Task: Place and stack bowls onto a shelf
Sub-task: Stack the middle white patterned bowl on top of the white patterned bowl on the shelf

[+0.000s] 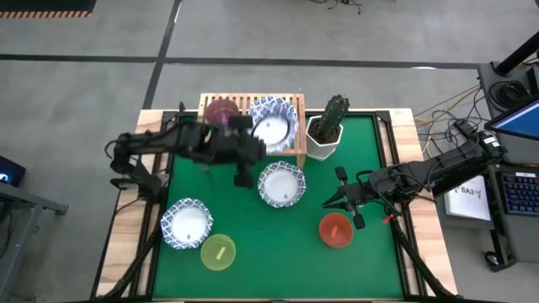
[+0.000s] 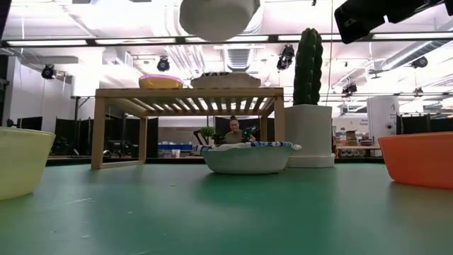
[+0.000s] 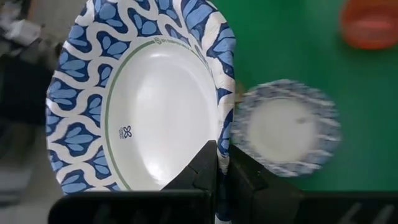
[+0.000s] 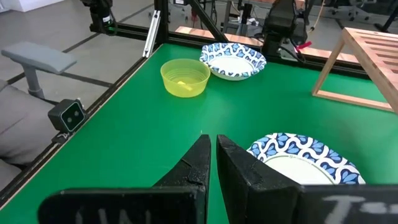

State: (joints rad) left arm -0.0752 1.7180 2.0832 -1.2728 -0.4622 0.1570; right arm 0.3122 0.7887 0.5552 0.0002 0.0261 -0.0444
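Note:
My left gripper (image 1: 253, 141) is shut on a white bowl with a blue patterned rim (image 1: 274, 126) and holds it in the air over the wooden shelf (image 1: 209, 103). In the low view this bowl (image 2: 218, 15) hangs high above the shelf top (image 2: 187, 92). There a purple bowl (image 2: 161, 81) and another patterned bowl (image 2: 226, 79) sit on the slats. Two more patterned bowls (image 1: 280, 183) (image 1: 186, 223) rest on the green mat, with a yellow bowl (image 1: 218, 252) and a red bowl (image 1: 335, 230). My right gripper (image 1: 330, 202) is shut and hovers beside the red bowl. My left gripper pinches the patterned bowl at its rim (image 3: 222, 134), one finger (image 3: 199, 168) inside the bowl and the other outside. The fingers come from the table's left. The bowl is lifted clear, mouth up, above the shelf.
A white angular pot with a green cactus (image 1: 327, 126) stands just right of the shelf. A patterned bowl (image 4: 305, 158) lies close in front of my right gripper (image 4: 212, 155). Open green mat lies between the bowls toward the near edge. A person sits in the room behind the table.

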